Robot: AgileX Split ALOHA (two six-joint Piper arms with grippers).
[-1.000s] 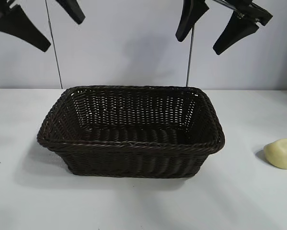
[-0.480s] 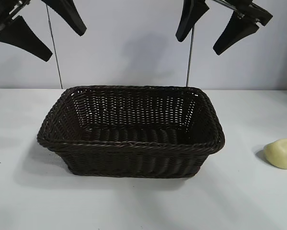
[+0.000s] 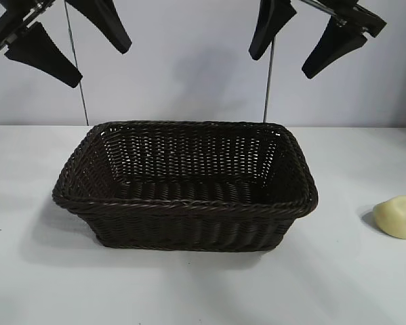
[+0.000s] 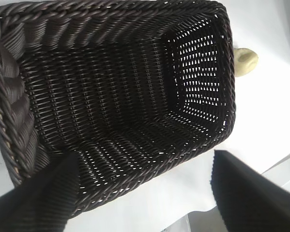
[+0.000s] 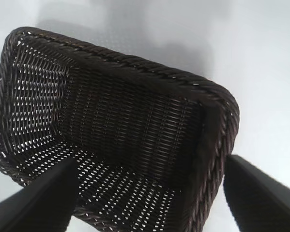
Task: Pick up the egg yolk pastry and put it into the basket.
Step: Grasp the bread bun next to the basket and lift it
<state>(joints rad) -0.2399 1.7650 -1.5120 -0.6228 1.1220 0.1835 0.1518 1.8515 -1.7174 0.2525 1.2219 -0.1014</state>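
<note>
Basket (image 3: 186, 186) at centre of the exterior view, dark woven wicker with a braided rim, standing on the white table (image 3: 203, 291); nothing lies inside it. Egg yolk pastry (image 3: 398, 217) at the right edge of the frame, on the table, well apart from the basket's right end. Left gripper (image 3: 70, 42) in the upper left corner, jaws spread wide, nothing between them, hanging high above the table. Right gripper (image 3: 295, 37) in the upper right, likewise spread wide and holding nothing, above the basket's far right corner. Two thin dark seams run down the pale back wall.

Left wrist view: basket (image 4: 120, 96) fills most of the frame, interior bare. Pastry (image 4: 245, 62) shows at the upper right, just past the basket's far rim, partly hidden by it. Two dark fingers (image 4: 43, 198) at the lower corners, widely separated, gripping nothing.

Right wrist view: basket (image 5: 111, 130) seen from one end, interior bare. Dark fingers (image 5: 38, 203) at the lower corners, set far apart, nothing between. Pastry not in this frame.
</note>
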